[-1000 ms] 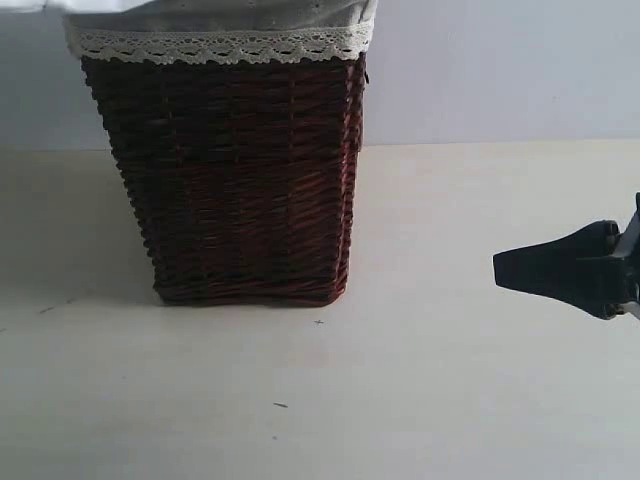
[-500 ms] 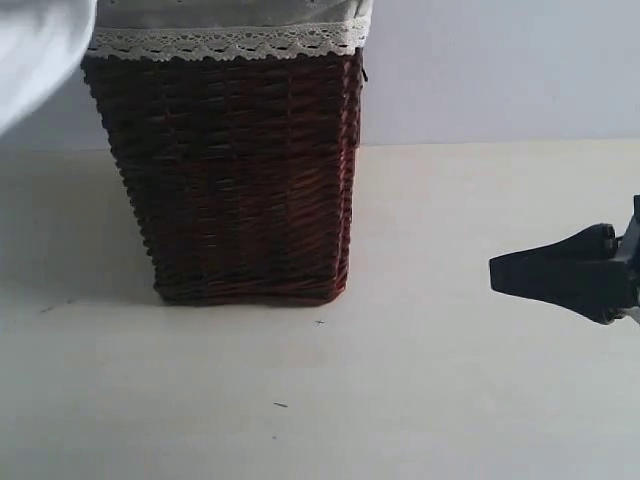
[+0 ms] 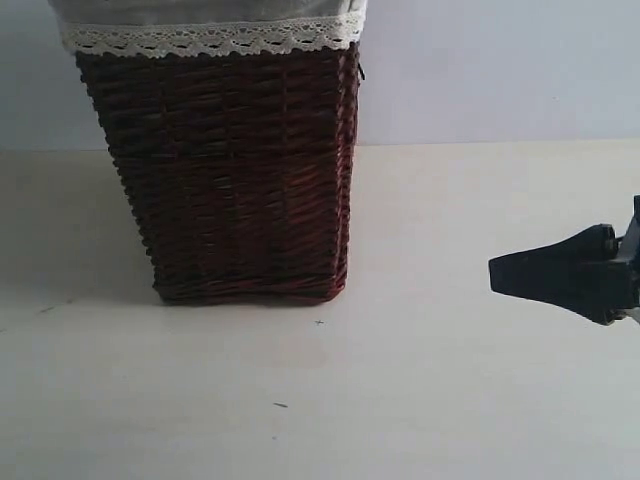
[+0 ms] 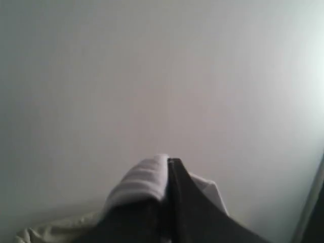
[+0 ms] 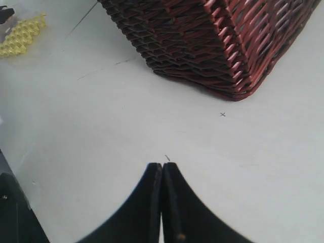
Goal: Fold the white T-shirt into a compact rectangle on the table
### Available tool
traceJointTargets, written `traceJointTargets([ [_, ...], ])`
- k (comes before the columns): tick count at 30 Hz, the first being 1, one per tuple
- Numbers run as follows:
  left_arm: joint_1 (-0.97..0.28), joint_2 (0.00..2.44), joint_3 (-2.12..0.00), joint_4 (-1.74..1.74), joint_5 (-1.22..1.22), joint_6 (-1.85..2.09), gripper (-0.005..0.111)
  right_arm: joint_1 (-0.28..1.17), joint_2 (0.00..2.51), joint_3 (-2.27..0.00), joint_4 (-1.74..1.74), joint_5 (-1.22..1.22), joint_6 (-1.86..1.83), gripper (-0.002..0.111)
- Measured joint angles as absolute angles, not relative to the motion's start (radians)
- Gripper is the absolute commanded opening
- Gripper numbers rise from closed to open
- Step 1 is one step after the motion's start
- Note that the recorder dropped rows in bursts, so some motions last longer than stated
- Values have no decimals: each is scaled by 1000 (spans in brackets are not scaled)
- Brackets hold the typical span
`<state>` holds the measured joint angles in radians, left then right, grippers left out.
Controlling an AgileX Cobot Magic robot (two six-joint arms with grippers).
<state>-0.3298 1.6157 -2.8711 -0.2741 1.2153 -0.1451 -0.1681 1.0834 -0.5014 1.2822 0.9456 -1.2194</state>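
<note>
The left gripper point(image 4: 168, 163) is pinching a fold of the thin white cotton T-shirt point(image 4: 140, 178) aloft, outside the exterior view, while the right gripper point(image 3: 500, 272) is hovering closed and empty over the broad cream surface point(image 3: 420, 400); fetching seems underway, and the next move is calling for spreading it flat.

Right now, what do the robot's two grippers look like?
The right gripper is matte black: two smooth fingers, broad at the base, curving inward to thin tips, wedge-shaped from the side. The left gripper looks the same dark colour and tapered shape, though blurred.
</note>
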Motion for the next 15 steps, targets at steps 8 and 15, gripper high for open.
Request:
traceJointTargets([
  [8,-330,1708,-2870,-752,1249,-108,0,-168,1083,-501,1293,948,-1219,0],
  [15,-330,1718,-2870,-908,1214,-61,0,-143,1083,-501,1394,1089,-1430,45],
])
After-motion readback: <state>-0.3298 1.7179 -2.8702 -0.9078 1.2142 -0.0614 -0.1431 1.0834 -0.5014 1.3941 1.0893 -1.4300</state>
